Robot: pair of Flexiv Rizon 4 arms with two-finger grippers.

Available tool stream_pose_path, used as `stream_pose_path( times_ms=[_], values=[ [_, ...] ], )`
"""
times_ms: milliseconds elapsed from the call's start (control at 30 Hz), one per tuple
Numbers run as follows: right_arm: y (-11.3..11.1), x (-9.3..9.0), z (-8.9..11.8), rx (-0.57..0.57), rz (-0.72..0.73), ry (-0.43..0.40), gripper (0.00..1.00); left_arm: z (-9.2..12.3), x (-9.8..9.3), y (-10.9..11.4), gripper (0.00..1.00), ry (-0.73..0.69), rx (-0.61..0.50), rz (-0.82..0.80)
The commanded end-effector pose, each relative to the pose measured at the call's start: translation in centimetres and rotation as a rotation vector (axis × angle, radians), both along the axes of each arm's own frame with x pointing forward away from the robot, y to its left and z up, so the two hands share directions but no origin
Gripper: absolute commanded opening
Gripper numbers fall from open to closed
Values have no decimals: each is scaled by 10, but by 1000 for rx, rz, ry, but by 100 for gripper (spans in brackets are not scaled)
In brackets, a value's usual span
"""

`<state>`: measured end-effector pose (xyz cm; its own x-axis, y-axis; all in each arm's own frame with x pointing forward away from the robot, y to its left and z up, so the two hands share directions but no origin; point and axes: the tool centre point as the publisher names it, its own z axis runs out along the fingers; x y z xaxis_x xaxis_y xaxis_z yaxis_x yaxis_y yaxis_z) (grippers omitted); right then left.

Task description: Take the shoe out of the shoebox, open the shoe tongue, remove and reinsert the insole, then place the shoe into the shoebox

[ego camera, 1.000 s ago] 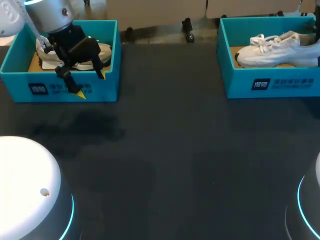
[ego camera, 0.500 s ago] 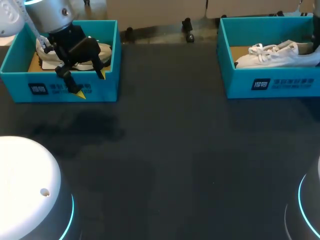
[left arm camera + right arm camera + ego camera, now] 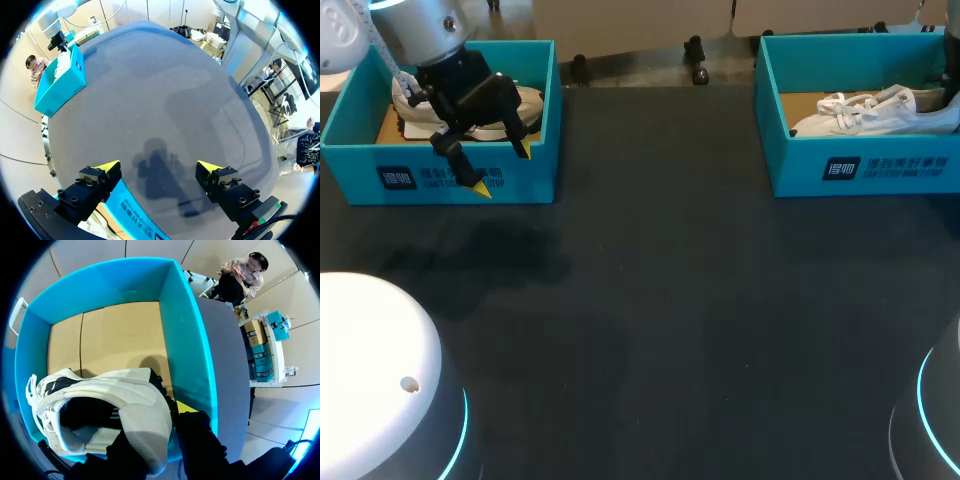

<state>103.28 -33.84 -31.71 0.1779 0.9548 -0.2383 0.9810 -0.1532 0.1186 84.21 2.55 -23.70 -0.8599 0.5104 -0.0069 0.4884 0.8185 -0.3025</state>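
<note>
Two boxes: left shoebox holds pale shoe, right shoebox white sneaker.

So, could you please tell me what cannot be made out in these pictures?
Pale shoe in the left shoebox: head view, mostly hidden by the left gripper and its arm.
White shoe, heel end: head view, cut off by the picture's edge.
Insole: right wrist view, the shoe's inside is too dark.
</note>
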Motion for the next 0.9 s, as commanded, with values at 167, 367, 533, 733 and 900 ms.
stream_pose_path(
  times_ms=[167,367,533,733,900],
  values=[
    [-7,9,-10,17,2,6,0,0,0,0,100,-1,2,0],
    [-10,5,-18,33,-1,-2,0,0,0,0,100,-1,2,0],
    [-10,2,-25,37,12,10,0,0,0,0,100,-1,2,0],
    [-7,2,-32,56,27,8,0,0,0,0,100,-1,2,0],
    [-5,2,-38,62,38,23,0,0,0,0,100,-1,2,0]
  ],
)
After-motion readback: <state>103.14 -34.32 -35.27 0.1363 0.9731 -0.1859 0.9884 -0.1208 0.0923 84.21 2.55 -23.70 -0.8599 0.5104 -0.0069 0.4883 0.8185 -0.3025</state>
